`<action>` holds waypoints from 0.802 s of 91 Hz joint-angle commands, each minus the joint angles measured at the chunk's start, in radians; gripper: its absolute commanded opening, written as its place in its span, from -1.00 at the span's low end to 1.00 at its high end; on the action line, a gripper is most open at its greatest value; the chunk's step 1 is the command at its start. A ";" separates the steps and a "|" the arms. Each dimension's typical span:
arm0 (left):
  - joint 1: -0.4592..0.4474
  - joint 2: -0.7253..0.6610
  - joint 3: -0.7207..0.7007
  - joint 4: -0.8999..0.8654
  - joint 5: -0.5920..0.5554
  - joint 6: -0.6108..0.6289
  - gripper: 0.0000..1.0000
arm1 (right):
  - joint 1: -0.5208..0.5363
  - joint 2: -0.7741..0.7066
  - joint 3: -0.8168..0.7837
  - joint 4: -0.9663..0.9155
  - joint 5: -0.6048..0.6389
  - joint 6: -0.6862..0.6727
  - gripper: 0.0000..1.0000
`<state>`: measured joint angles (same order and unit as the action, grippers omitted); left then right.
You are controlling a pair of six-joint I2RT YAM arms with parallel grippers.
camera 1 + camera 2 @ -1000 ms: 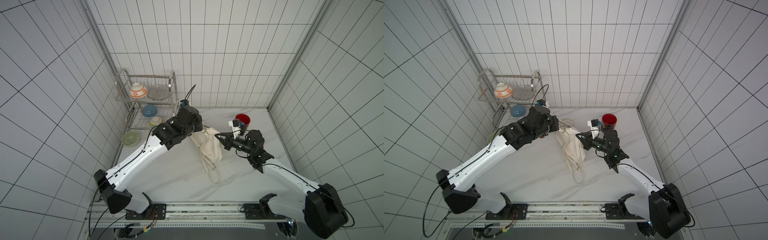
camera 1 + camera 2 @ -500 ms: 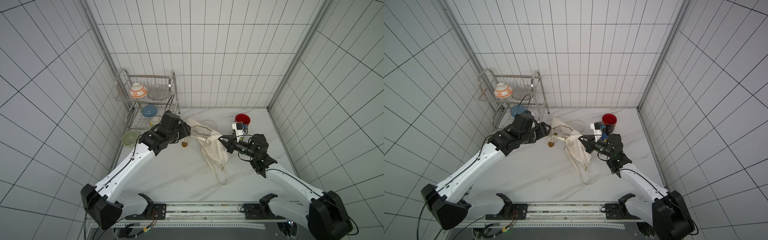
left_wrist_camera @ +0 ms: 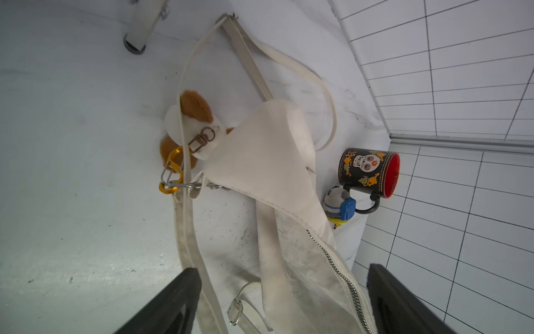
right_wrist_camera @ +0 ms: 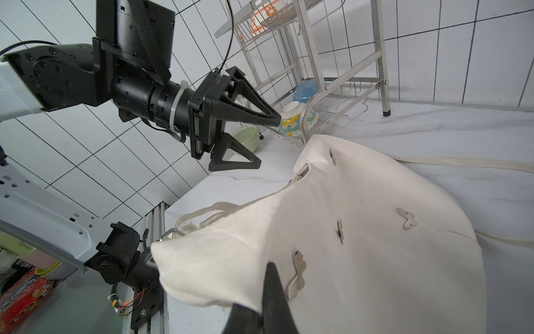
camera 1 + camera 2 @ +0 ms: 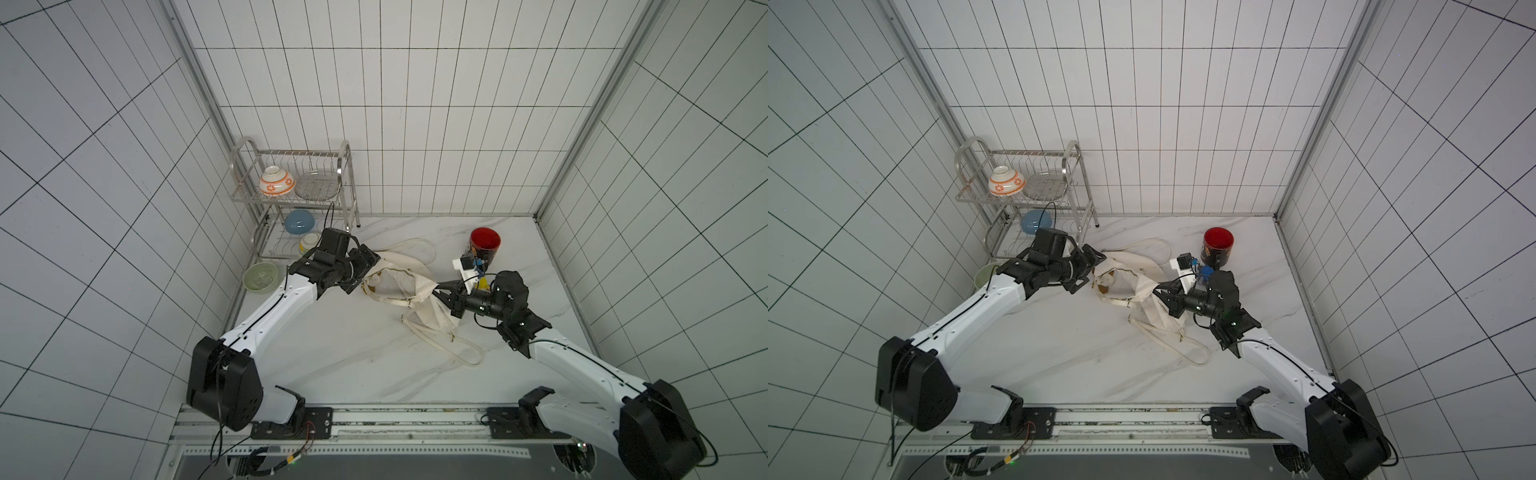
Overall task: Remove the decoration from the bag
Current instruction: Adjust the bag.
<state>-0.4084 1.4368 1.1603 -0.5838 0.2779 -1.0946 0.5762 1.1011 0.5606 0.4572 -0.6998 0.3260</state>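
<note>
The cream bag (image 5: 417, 286) lies crumpled on the marble table (image 5: 332, 353) between the two arms, straps trailing loose. The right gripper (image 5: 436, 292) is clamped on a fold of its fabric, holding that edge up. The left gripper (image 5: 369, 270) hangs just beside the bag's other end, jaws spread wide and empty. In the left wrist view a brown-and-white plush decoration (image 3: 192, 112) lies on the table against a strap, its orange carabiner (image 3: 171, 170) touching the strap's metal ring.
</note>
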 commanded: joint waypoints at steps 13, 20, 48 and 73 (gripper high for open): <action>-0.035 0.094 0.018 0.098 0.046 -0.118 0.85 | 0.034 -0.005 0.023 0.012 -0.046 -0.046 -1.00; -0.049 0.133 0.053 0.119 0.037 -0.121 0.82 | 0.049 0.002 0.030 0.004 -0.062 -0.058 -1.00; -0.055 0.235 0.144 0.087 -0.010 -0.066 -0.16 | 0.091 0.023 0.059 -0.049 -0.131 -0.123 -1.00; -0.084 0.199 0.186 0.033 -0.027 0.115 -1.00 | 0.103 0.053 0.091 -0.068 -0.175 -0.137 -0.83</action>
<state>-0.4732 1.6695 1.2934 -0.5270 0.2848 -1.1152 0.6689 1.1427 0.6041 0.3813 -0.8181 0.2054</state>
